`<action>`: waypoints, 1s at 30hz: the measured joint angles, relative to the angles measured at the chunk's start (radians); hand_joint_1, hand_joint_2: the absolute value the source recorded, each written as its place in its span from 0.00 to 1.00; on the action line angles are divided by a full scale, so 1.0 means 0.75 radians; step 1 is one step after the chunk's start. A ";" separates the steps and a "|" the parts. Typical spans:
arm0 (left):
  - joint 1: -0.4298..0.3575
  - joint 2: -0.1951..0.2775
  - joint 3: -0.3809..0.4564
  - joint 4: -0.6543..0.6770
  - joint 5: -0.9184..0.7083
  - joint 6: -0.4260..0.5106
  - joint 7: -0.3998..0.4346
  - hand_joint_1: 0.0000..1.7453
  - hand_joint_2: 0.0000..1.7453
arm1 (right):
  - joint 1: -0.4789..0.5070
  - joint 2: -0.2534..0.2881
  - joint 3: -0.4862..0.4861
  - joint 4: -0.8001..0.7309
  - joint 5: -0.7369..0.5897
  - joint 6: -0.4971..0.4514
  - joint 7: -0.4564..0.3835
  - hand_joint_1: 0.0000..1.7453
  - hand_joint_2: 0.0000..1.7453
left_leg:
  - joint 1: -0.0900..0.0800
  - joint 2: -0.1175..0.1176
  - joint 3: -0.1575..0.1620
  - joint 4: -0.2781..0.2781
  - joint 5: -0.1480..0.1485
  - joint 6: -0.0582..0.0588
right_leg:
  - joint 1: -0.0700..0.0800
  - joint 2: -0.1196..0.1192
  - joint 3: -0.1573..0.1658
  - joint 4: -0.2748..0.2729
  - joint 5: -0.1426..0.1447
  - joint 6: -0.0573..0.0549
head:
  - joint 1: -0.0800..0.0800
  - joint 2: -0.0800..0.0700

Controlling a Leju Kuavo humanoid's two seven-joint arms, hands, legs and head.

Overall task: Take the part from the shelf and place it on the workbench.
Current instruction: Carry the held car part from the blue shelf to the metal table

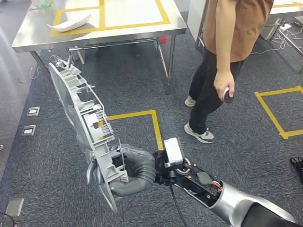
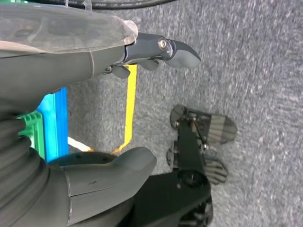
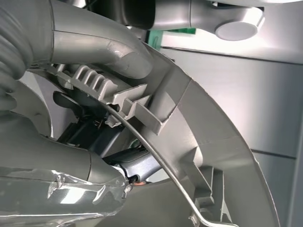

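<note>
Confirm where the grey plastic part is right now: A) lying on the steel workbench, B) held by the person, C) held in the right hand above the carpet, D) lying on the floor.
C: in the head view the right hand grips the long grey part at its lower end, holding it above the carpet, short of the workbench.

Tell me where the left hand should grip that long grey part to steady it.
Grip the long grey part along a bare rim stretch near its middle, coming from its smooth outer side. The inner face is crowded with ribs and clips, and the right hand already holds the lower end.
</note>
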 joint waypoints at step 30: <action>0.004 -0.006 0.008 0.000 -0.001 0.000 0.000 0.00 1.00 | 0.006 -0.002 -0.004 -0.007 0.000 -0.002 -0.001 1.00 1.00 | -0.006 -0.001 0.068 -0.055 -0.014 0.028 | 0.015 -0.002 -0.039 0.019 0.018 0.001 | 0.003 0.000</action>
